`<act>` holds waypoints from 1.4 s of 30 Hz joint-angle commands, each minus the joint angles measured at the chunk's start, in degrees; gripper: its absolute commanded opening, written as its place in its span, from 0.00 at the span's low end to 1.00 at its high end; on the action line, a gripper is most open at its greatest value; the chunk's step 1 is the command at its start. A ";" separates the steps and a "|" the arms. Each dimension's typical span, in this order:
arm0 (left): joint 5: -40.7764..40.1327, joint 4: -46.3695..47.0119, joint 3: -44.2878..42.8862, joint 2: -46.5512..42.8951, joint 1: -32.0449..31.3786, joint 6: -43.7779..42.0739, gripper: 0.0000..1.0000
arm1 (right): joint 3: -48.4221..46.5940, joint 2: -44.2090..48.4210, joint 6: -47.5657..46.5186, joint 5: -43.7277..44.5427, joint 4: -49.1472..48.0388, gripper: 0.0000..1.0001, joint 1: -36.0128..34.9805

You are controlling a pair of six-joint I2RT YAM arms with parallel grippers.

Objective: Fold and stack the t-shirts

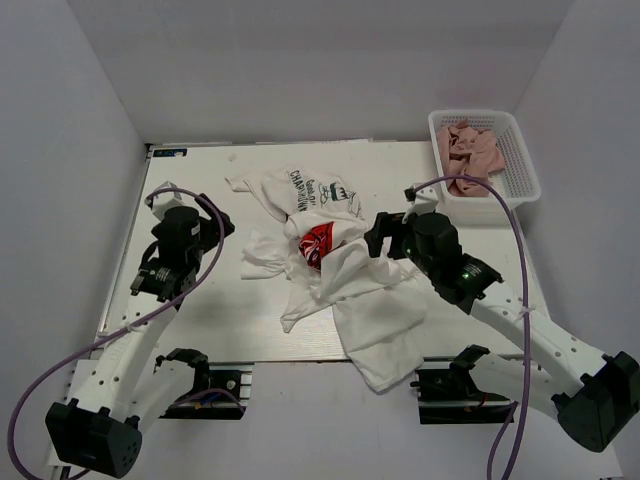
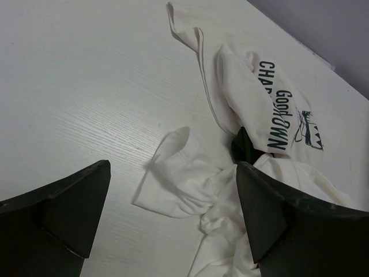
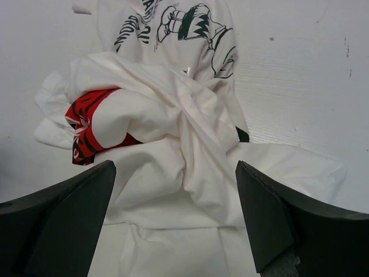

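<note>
Leftmost, the left gripper hovered over the white table, its fingers spread apart and holding nothing, just beside a sleeve of the crumpled white t-shirts heaped in the table's middle. A shirt with green lettering lay at the heap's far side, and a red print showed at its centre. The right gripper hung over the heap's right side, fingers likewise parted and empty. Far right, a white basket held pink cloth.
</note>
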State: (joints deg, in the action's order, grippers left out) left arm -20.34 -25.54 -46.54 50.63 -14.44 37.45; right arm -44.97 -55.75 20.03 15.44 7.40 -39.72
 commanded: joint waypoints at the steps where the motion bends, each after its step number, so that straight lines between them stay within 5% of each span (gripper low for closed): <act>1: 0.91 -2.66 -2.59 -2.81 -0.24 2.09 1.00 | 0.24 0.20 0.02 1.63 0.33 0.90 0.09; 10: 1.53 -4.86 -3.11 -4.05 -0.24 4.20 1.00 | -4.42 -10.23 -9.04 -14.81 -0.54 0.90 -0.62; 19: 0.30 -7.16 -4.61 -0.18 -0.24 4.74 1.00 | -11.45 -35.71 -12.21 -7.46 -9.48 0.88 -2.55; 21: 0.30 -7.76 -4.61 0.34 -0.24 4.74 1.00 | -12.94 -37.50 -12.47 -4.47 -10.73 0.69 -2.81; 22: -0.22 -7.77 -4.61 0.34 -0.24 4.74 1.00 | -13.38 -37.77 -12.65 -4.19 -11.00 0.17 -2.73; 23: -0.23 -7.77 -4.61 0.87 -0.24 4.74 1.00 | -13.56 -37.25 -12.74 -3.50 -11.35 0.00 -2.90; 33: -0.23 -7.77 -5.30 0.87 -0.24 4.21 1.00 | -26.74 -22.74 -15.45 30.33 -13.99 0.00 4.38; 42: -1.28 -8.99 -7.94 6.40 0.37 4.21 1.00 | -52.81 -34.22 -24.51 30.54 -8.12 0.00 26.76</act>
State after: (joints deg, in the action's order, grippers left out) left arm -20.32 -33.01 -51.81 55.07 -14.35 41.95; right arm -89.30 -85.03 -1.30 43.62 -2.22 -19.88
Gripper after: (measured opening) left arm 0.995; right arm 0.202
